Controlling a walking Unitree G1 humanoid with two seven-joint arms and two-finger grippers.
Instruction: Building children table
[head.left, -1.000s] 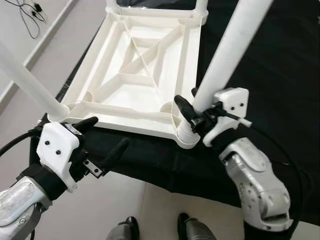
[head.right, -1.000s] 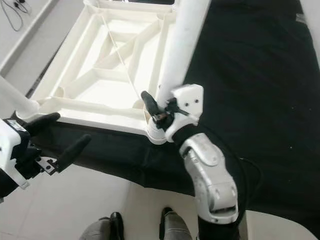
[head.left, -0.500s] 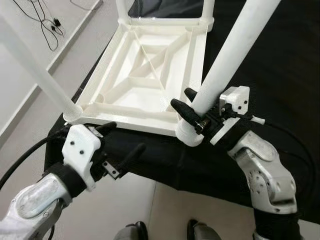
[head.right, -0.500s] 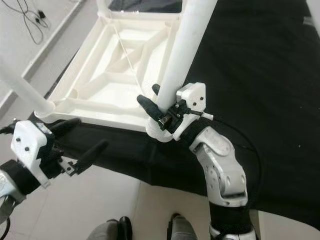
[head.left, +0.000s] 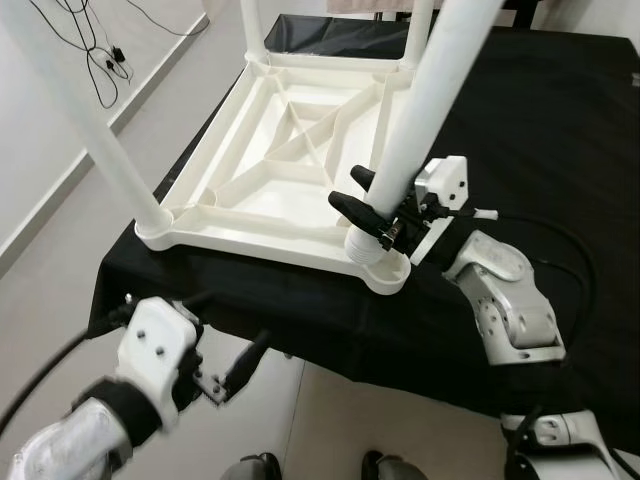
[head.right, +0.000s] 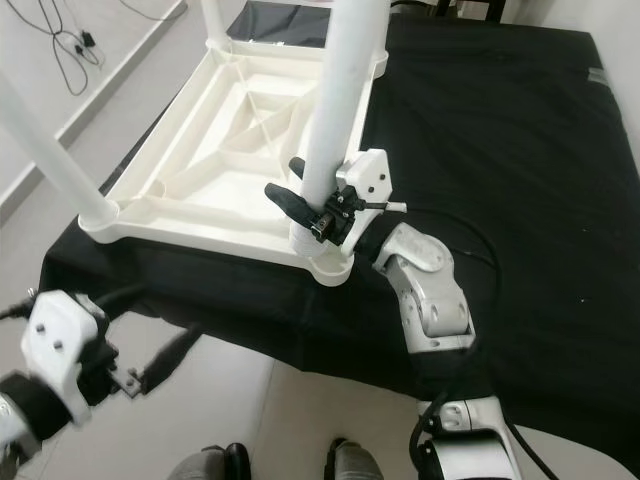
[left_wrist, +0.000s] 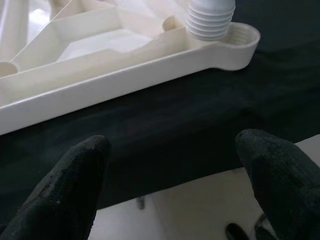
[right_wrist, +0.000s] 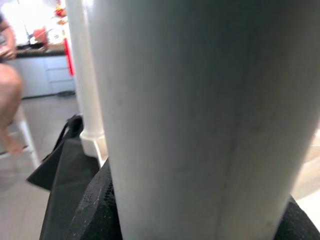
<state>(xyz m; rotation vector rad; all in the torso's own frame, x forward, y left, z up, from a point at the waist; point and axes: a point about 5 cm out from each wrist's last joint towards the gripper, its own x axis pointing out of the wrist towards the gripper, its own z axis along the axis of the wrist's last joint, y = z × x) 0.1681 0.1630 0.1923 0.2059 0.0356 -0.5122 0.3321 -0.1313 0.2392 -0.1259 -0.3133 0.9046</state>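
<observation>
On the black-draped surface (head.left: 560, 130), the white tabletop (head.left: 290, 170) lies upside down. At its near right corner socket (head.left: 385, 272), my right gripper (head.left: 362, 205) is clamped around the white leg (head.left: 425, 95), just above the threaded end (left_wrist: 210, 20). My left gripper (head.left: 225, 345) hangs below the cloth edge, fingers (left_wrist: 75, 175) spread apart, holding nothing.

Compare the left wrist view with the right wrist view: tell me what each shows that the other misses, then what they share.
Left wrist view: the ribbed threaded end of the white plastic table leg just beside the open corner socket of the upturned white plastic tabletop, the left gripper open below the edge, pale floor beneath.

Right wrist view: the leg's smooth shaft close up with the right gripper clamped around it, another white leg behind, a distant kitchen.

Both: that leg and the black cloth.
</observation>
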